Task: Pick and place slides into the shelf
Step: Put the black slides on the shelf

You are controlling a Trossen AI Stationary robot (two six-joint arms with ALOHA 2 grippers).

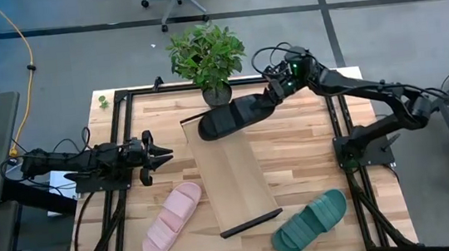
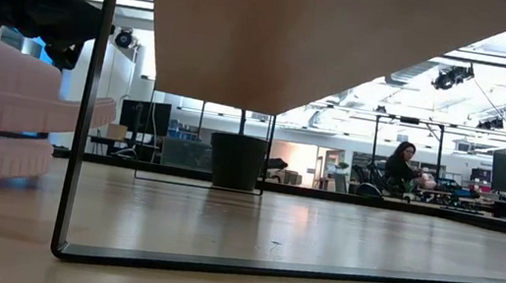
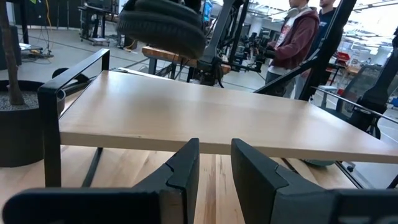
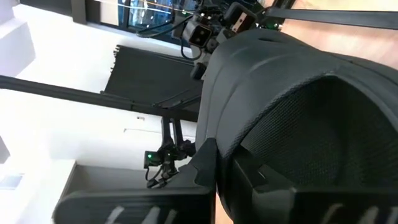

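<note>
Placement under way — your right gripper (image 1: 274, 93) pinches the black slide (image 1: 236, 114) by its heel, hovering over the far end of the shelf (image 1: 234, 175). Next you'll want it lowered flat onto the plank, then released. Left gripper (image 1: 159, 155) waits, fingers slightly apart — pink slide (image 1: 172, 219) and green slide (image 1: 310, 221) lie on the table.

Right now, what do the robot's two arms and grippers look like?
Both arms are matte black, jointed, with loose black cables along them. The left gripper ends in two flat, wedge-shaped dark fingers. The right gripper shows small green indicator lights near its wrist.
</note>
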